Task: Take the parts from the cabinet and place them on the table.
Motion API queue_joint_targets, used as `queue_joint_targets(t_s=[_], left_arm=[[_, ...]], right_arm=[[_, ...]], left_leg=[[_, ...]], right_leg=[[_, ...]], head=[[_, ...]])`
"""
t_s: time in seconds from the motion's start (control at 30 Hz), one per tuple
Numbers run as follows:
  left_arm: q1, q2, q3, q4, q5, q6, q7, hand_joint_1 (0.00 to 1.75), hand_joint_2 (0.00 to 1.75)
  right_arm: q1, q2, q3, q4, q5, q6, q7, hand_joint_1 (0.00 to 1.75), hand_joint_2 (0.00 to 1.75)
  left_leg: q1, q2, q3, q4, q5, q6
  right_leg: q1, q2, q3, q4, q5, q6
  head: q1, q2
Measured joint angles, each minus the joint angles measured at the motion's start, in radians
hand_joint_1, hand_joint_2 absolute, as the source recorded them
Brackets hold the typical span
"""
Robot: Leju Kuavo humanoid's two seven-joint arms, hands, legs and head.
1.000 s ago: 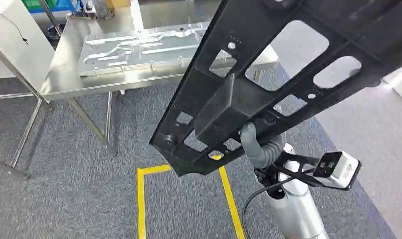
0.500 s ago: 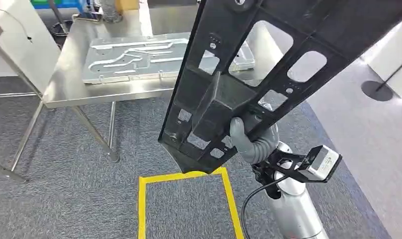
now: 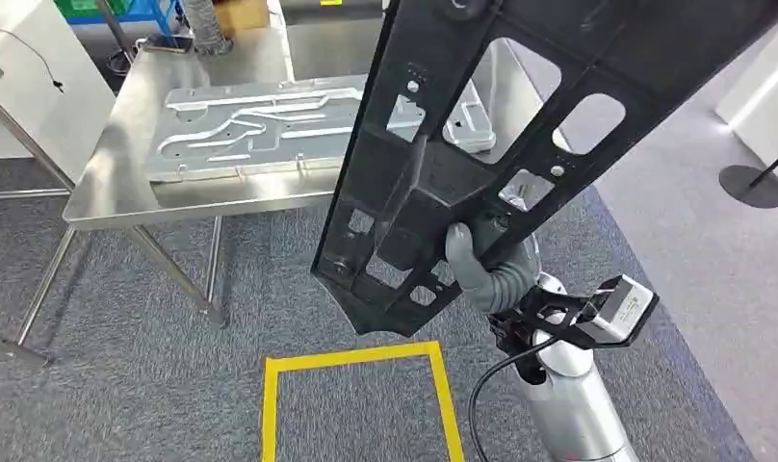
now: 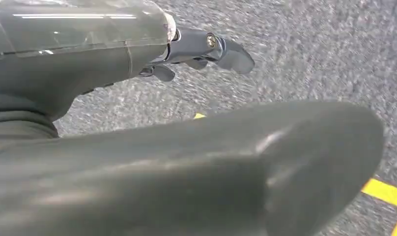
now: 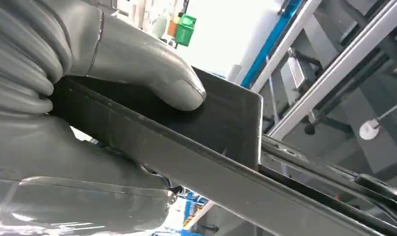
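A long black perforated frame part [image 3: 520, 106] slants up across the head view, held by my right hand [image 3: 481, 265] near its lower end. In the right wrist view the thumb [image 5: 152, 73] presses on the part's flat black face [image 5: 221, 123]. A steel table [image 3: 116, 192] stands ahead and to the left, carrying a silver embossed plate [image 3: 260, 125]. My left hand [image 4: 186, 147] hangs over the grey carpet with nothing in it, its dark fingers [image 4: 221, 49] spread away from the thumb.
A yellow tape rectangle [image 3: 356, 358] marks the carpet just ahead of me. A white cabinet [image 3: 19, 87] stands left of the table and a stanchion base [image 3: 756, 183] is at the far right. Blue crates [image 3: 125, 12] sit behind the table.
The whole view has shifted as I move: the table and the yellow tape now sit lower and nearer. The black part stays in my right hand, now steeper.
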Motion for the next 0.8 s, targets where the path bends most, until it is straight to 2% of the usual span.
queue_joint_targets(t_s=[0.03, 0.07, 0.1, 0.13, 0.17, 0.2, 0.23, 0.27, 0.3, 0.33, 0.37, 0.4, 0.43, 0.47, 0.5, 0.53, 0.57, 0.63, 0.67, 0.7, 0.73, 0.8], left_arm=[[-0.002, -0.001, 0.000, 0.000, 0.000, 0.000, 0.002, 0.00, 0.00], [-0.001, -0.001, 0.000, 0.000, 0.000, 0.000, 0.002, 0.00, 0.00], [0.000, -0.001, 0.000, 0.000, 0.000, 0.000, 0.002, 0.00, 0.00], [-0.002, -0.001, 0.000, 0.000, -0.001, 0.000, 0.002, 0.00, 0.00], [-0.001, -0.002, 0.000, 0.000, -0.001, 0.000, 0.002, 0.00, 0.00], [-0.003, -0.002, 0.000, 0.000, -0.001, 0.000, 0.001, 0.00, 0.00], [-0.003, -0.002, 0.000, 0.000, -0.001, 0.000, 0.001, 0.00, 0.00], [-0.003, -0.002, 0.000, 0.000, -0.001, 0.000, 0.001, 0.00, 0.00], [-0.003, -0.002, 0.000, 0.000, -0.002, 0.000, 0.001, 0.00, 0.00], [-0.001, -0.002, 0.000, 0.000, -0.002, 0.000, 0.001, 0.00, 0.00], [0.000, -0.002, 0.000, 0.000, -0.002, 0.000, 0.001, 0.00, 0.00], [0.000, -0.002, 0.000, 0.000, -0.002, 0.000, 0.001, 0.00, 0.00], [-0.001, -0.003, 0.000, 0.000, -0.002, 0.000, 0.001, 0.00, 0.00], [-0.001, -0.003, 0.000, 0.000, -0.001, 0.000, 0.001, 0.00, 0.00], [0.001, -0.005, 0.000, 0.000, -0.001, 0.000, 0.002, 0.00, 0.00], [-0.002, -0.006, 0.000, 0.000, -0.001, -0.001, 0.002, 0.00, 0.00], [-0.003, -0.006, 0.001, 0.000, -0.001, -0.001, 0.003, 0.00, 0.00], [-0.003, -0.008, 0.001, 0.000, -0.001, -0.002, 0.002, 0.00, 0.00], [-0.006, -0.008, 0.000, 0.000, -0.001, -0.002, 0.002, 0.00, 0.00], [-0.008, -0.010, 0.000, 0.000, -0.001, -0.002, 0.001, 0.00, 0.00], [-0.010, -0.010, 0.000, 0.000, -0.001, -0.002, 0.002, 0.00, 0.00], [-0.008, -0.010, 0.000, 0.000, -0.001, -0.001, 0.002, 0.00, 0.00]], right_arm=[[0.000, 0.000, 0.000, 0.002, 0.000, 0.000, -0.001, 1.75, 1.75], [0.001, 0.000, 0.000, 0.002, -0.003, 0.000, -0.002, 1.75, 1.75], [0.002, -0.001, 0.000, 0.002, -0.004, 0.000, -0.002, 1.75, 1.75], [-0.002, -0.002, -0.001, 0.002, -0.005, 0.000, -0.005, 1.75, 1.75], [-0.002, -0.002, -0.001, 0.002, -0.005, 0.000, -0.005, 1.75, 1.75], [-0.004, -0.003, -0.002, 0.002, -0.006, 0.000, -0.006, 1.75, 1.75], [-0.005, -0.004, -0.002, 0.002, -0.007, 0.000, -0.007, 1.75, 1.75], [-0.003, -0.005, -0.002, 0.002, -0.008, 0.000, -0.007, 1.75, 1.75], [0.000, -0.007, -0.003, 0.002, -0.008, 0.000, -0.007, 1.75, 1.75], [0.002, -0.009, -0.003, 0.002, -0.009, 0.001, -0.007, 1.75, 1.75], [0.003, -0.009, -0.003, 0.002, -0.010, 0.002, -0.007, 1.75, 1.75], [0.003, -0.009, -0.004, 0.002, -0.010, 0.002, -0.007, 1.75, 1.75], [0.003, -0.009, -0.006, 0.001, -0.011, 0.002, -0.008, 1.75, 1.75], [0.005, -0.009, -0.008, 0.000, -0.011, 0.002, -0.008, 1.75, 1.75], [0.008, -0.009, -0.010, 0.000, -0.011, 0.002, -0.008, 1.75, 1.75], [0.012, -0.010, -0.011, 0.000, -0.011, 0.001, -0.009, 1.75, 1.75], [0.016, -0.010, -0.012, -0.003, -0.011, 0.001, -0.008, 1.75, 1.75], [0.017, -0.010, -0.012, -0.008, -0.010, 0.001, -0.009, 1.75, 1.75], [0.018, -0.010, -0.012, -0.013, -0.010, 0.001, -0.009, 1.75, 1.75], [0.017, -0.010, -0.013, -0.014, -0.010, 0.001, -0.010, 1.75, 1.75], [0.016, -0.010, -0.012, -0.016, -0.008, 0.001, -0.010, 1.75, 1.75], [0.022, -0.009, -0.013, -0.016, -0.002, 0.000, -0.010, 1.75, 1.75]], left_leg=[[-0.001, 0.003, 0.003, -0.004, -0.034, -0.002], [-0.003, 0.002, 0.010, -0.008, -0.014, 0.003], [-0.004, 0.001, 0.012, -0.017, -0.015, 0.007], [0.000, -0.001, 0.027, -0.024, -0.017, 0.013], [0.005, 0.000, 0.044, -0.036, -0.016, 0.016], [0.005, 0.000, 0.054, -0.042, -0.020, 0.022], [0.005, 0.000, 0.060, -0.042, -0.024, 0.026], [0.005, 0.000, 0.066, -0.042, -0.032, 0.026], [0.005, 0.000, 0.073, -0.042, -0.040, 0.025], [0.005, 0.000, 0.083, -0.042, -0.049, 0.025], [0.006, -0.001, 0.097, -0.042, -0.060, 0.025], [0.006, -0.002, 0.112, -0.042, -0.071, 0.023], [0.006, -0.003, 0.129, -0.042, -0.083, 0.021], [0.006, -0.003, 0.145, -0.043, -0.097, 0.016], [0.006, -0.004, 0.144, -0.043, -0.108, 0.012], [0.004, -0.008, 0.153, -0.040, -0.115, 0.004], [0.004, -0.006, 0.153, -0.044, -0.123, -0.005], [0.004, -0.004, 0.166, -0.037, -0.115, -0.016], [0.007, -0.003, 0.158, -0.023, -0.120, -0.019], [0.008, 0.001, 0.140, 0.025, -0.114, -0.025], [0.009, 0.002, 0.098, 0.094, -0.123, -0.030], [0.010, 0.002, 0.001, 0.226, -0.188, -0.034]], right_leg=[[0.000, 0.003, -0.002, -0.004, -0.006, 0.007], [-0.001, 0.003, 0.000, -0.010, -0.010, 0.013], [0.000, 0.002, 0.007, 0.000, -0.002, 0.019], [0.002, 0.002, 0.013, 0.000, 0.000, 0.026], [-0.002, -0.001, 0.005, 0.023, -0.003, 0.029], [-0.003, -0.003, -0.020, 0.069, -0.005, 0.034], [-0.004, -0.003, -0.063, 0.134, -0.023, 0.035], [-0.007, -0.003, -0.114, 0.204, -0.053, 0.042], [-0.009, -0.003, -0.158, 0.258, -0.085, 0.043], [-0.011, -0.003, -0.193, 0.286, -0.104, 0.048], [-0.014, -0.005, -0.207, 0.270, -0.094, 0.052], [-0.016, -0.006, -0.202, 0.223, -0.062, 0.052], [-0.017, -0.008, -0.185, 0.152, -0.010, 0.052], [-0.017, -0.010, -0.163, 0.066, 0.066, 0.049], [-0.016, -0.012, -0.161, 0.005, 0.149, 0.040], [-0.006, -0.013, -0.163, 0.005, 0.114, 0.032], [-0.004, -0.010, -0.160, 0.007, 0.124, 0.025], [-0.004, -0.007, -0.150, -0.002, 0.117, 0.009], [-0.012, -0.007, -0.131, -0.010, 0.115, 0.003], [-0.011, -0.008, -0.115, -0.015, 0.107, -0.003], [-0.011, -0.011, -0.106, -0.016, 0.099, -0.009], [-0.010, -0.010, -0.087, -0.016, 0.080, -0.010]], head=[[0.000, 0.000], [-0.001, 0.000], [0.000, 0.000], [0.000, 0.000], [-0.001, 0.000], [0.000, 0.000], [0.000, 0.000], [0.000, 0.000], [0.000, 0.000], [0.000, 0.000], [0.000, 0.000], [0.000, 0.000], [0.000, 0.000], [0.000, 0.000], [0.000, 0.000], [0.001, 0.000], [0.000, 0.000], [0.000, 0.000], [0.000, 0.000], [0.000, 0.000], [0.000, 0.000], [0.000, 0.000]])
